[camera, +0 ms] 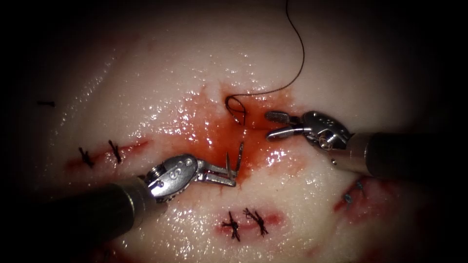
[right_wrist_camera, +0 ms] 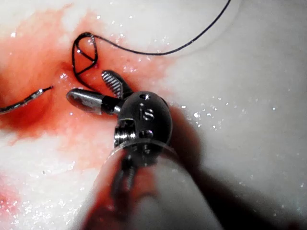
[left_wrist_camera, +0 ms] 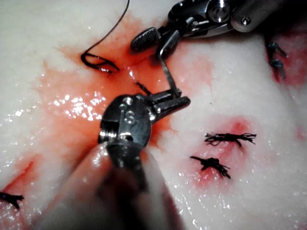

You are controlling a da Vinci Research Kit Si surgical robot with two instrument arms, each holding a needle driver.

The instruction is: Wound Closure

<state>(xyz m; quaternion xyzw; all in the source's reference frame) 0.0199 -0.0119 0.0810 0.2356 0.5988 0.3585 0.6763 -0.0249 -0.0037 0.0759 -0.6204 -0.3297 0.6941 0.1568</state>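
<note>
The cut [camera: 246,141] runs through the red-stained middle of the tissue [camera: 161,78]. My left tool [camera: 230,177] comes in from the lower left, its jaws shut on the curved needle [camera: 239,155] partway along. The needle stands up over the cut, and I cannot tell if it touches the tissue. In the left wrist view the needle [left_wrist_camera: 167,76] reaches from the left tool [left_wrist_camera: 183,101] toward the right tool [left_wrist_camera: 147,48]. My right tool [camera: 268,126] is just right of the cut, jaws open and holding nothing. The dark thread [camera: 301,58] loops at the cut's upper end [camera: 234,104].
Finished dark stitches sit on a small cut at the left [camera: 115,151] and on one below [camera: 232,226]. Blue stitches [camera: 349,197] close a cut at the lower right. A short loose piece of thread [camera: 47,103] lies far left. Red fluid [camera: 209,126] pools around the cut.
</note>
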